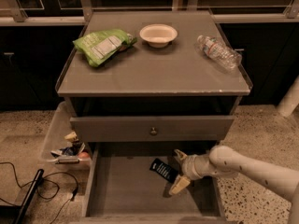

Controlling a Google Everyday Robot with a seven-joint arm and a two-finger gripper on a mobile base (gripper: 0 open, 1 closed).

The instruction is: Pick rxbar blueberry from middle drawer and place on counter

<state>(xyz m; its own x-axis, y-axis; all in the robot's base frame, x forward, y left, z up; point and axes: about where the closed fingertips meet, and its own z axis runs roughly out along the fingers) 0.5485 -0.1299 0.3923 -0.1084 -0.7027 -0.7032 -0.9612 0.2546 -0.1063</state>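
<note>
The rxbar blueberry, a small dark bar with white lettering, lies on the grey floor of the open middle drawer, right of centre. My gripper comes in from the right on a white arm, inside the drawer, right beside the bar. Its fingers are spread open, one above and one below the bar's right end, and hold nothing. The counter is the grey cabinet top above.
On the counter lie a green snack bag, a white bowl and a clear plastic bottle. A closed drawer front with a round knob sits above the open drawer. A bin of clutter and cables are on the left floor.
</note>
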